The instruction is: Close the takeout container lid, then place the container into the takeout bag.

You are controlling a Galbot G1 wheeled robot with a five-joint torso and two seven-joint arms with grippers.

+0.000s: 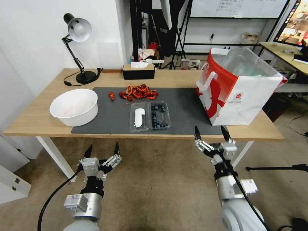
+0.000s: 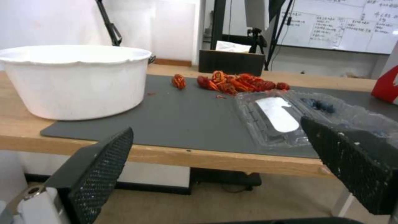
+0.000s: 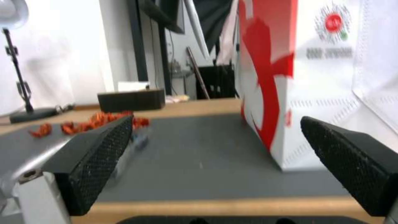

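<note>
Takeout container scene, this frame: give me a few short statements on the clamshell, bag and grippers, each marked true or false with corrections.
1. The takeout container lid is folded shut over the blueberries. False: it lies open flat beside the berry-filled half of the container.
2. The takeout bag stands upright on the table, on the robot's right side. True.
3. The left gripper holds the container. False: it is open, short of the table edge, holding nothing.
4. The right gripper is open near the table's front edge. True.
5. The white bowl sits inside the bag. False: it stands on the table's left part.
</note>
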